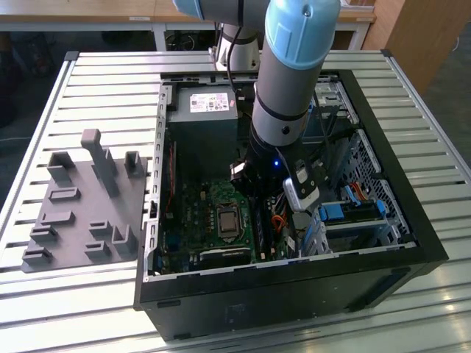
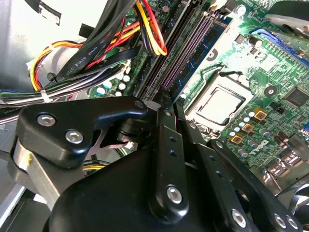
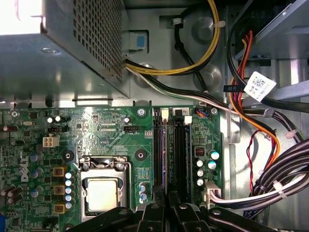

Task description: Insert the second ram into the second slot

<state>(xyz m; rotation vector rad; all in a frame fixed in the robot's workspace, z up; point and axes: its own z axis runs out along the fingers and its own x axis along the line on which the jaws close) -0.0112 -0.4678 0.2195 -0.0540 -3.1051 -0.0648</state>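
- The ram (image 3: 164,154) is a thin blue stick. It is seen from its edge in both wrist views (image 2: 188,55), so it looks like a narrow blue-violet line.
- It stands upright on its long edge, in line with the slot (image 3: 165,115).
- The slot is a long black socket on the green board, beside the processor and parallel to the neighbouring sockets.
- I cannot tell if the ram is fully seated.

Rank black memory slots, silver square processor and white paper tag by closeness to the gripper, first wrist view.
1. Black memory slots: right at the gripper.
2. Silver square processor: beside the slots.
3. White paper tag: among cables.
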